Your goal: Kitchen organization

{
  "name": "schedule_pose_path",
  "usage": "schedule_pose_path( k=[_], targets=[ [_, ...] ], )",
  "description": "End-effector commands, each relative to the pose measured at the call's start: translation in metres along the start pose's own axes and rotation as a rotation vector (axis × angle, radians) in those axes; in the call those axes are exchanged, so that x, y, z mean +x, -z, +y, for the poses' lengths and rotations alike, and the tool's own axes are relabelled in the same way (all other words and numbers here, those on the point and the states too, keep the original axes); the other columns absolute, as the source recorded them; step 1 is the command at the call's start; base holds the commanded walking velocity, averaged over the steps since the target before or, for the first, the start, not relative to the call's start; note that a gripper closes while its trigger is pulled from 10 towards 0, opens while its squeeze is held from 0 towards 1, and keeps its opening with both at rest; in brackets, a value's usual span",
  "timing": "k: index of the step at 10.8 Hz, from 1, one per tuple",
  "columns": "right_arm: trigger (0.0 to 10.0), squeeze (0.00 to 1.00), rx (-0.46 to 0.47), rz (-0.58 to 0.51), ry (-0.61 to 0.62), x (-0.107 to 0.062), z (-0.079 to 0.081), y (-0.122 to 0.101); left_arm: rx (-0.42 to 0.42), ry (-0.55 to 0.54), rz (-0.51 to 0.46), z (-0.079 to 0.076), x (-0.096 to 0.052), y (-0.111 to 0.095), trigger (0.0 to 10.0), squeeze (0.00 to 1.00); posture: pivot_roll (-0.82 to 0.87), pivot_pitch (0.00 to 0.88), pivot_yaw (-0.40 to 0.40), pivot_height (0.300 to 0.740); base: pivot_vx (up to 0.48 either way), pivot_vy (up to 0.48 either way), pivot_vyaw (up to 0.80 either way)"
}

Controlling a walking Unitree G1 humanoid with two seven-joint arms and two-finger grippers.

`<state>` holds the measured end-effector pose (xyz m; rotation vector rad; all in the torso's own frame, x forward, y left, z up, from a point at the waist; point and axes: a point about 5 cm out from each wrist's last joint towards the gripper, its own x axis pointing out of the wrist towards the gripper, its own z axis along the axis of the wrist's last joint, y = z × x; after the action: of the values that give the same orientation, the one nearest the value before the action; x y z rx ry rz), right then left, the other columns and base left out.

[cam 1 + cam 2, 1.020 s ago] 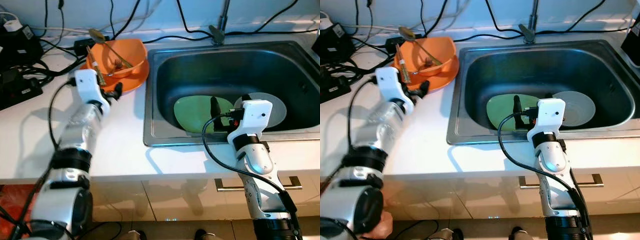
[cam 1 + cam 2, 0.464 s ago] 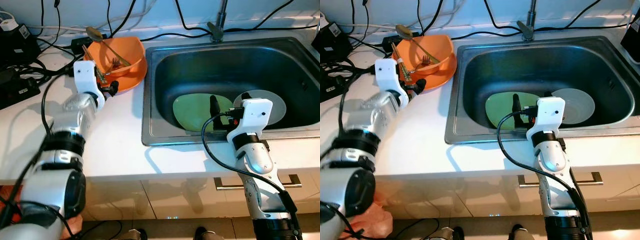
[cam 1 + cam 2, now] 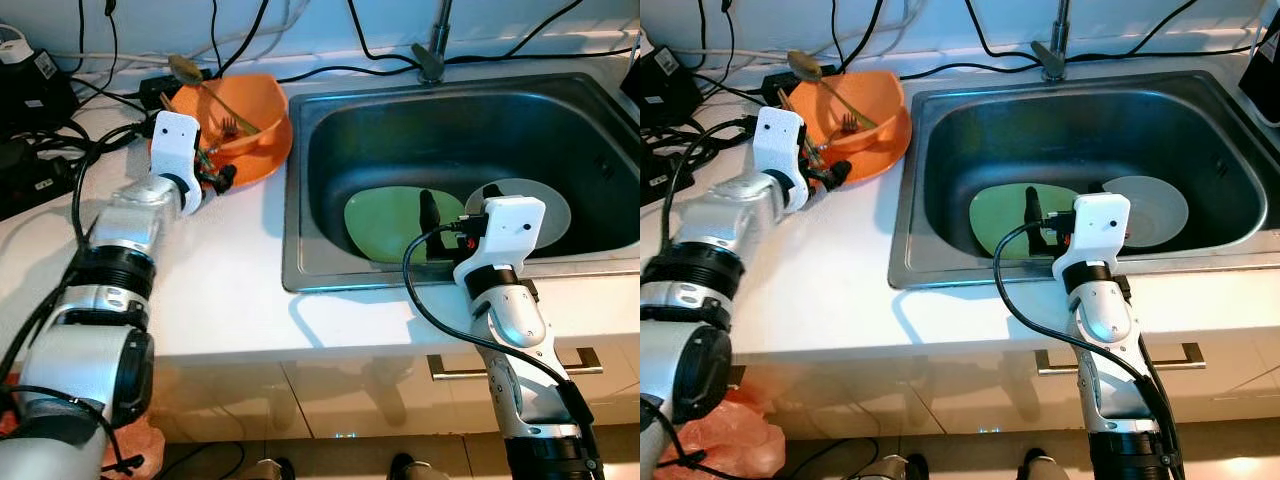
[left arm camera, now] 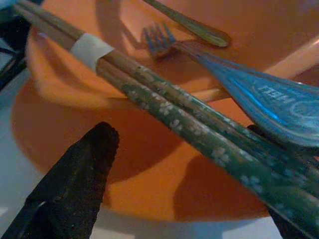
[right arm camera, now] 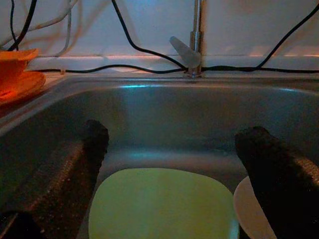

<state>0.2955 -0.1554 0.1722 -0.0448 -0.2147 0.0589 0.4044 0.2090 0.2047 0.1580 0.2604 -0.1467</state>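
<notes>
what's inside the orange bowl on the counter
In the orange bowl lie a fork, a long-handled spoon and patterned chopsticks across its rim. The left gripper and these utensils hide part of the bottom.

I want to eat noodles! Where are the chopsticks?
The chopsticks lie across the orange bowl on the counter, left of the sink, with the left gripper right beside them.
</notes>
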Motion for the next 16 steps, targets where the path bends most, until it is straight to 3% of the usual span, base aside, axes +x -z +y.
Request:
schedule_pose_path(
  k=[1, 3, 9, 16],
  targets=[
    [10.0, 0.00, 0.005, 0.053, 0.011, -0.001, -0.001, 0.011, 0.015, 0.047, 0.136, -0.004, 0.000, 0.029, 10.0, 0.00, 0.04, 0.143, 0.116, 0.740, 0.000, 0.000, 0.00],
    [10.0, 0.00, 0.008, 0.051, 0.012, 0.000, -0.001, 0.011, 0.064, 0.118, 0.179, -0.008, -0.001, 0.035, 10.0, 0.00, 0.04, 0.140, 0.118, 0.740, 0.000, 0.000, 0.00],
    [10.0, 0.00, 0.017, 0.049, 0.007, 0.006, 0.001, 0.013, 0.085, 0.237, 0.251, -0.013, -0.021, 0.063, 10.0, 0.00, 0.08, 0.119, 0.109, 0.740, 0.000, 0.000, 0.00],
    [10.0, 0.00, 0.024, 0.031, -0.002, 0.014, 0.005, 0.014, 0.110, 0.218, 0.252, -0.009, -0.048, 0.066, 10.0, 0.00, 0.10, 0.084, 0.108, 0.740, 0.000, 0.000, 0.00]
  ],
)
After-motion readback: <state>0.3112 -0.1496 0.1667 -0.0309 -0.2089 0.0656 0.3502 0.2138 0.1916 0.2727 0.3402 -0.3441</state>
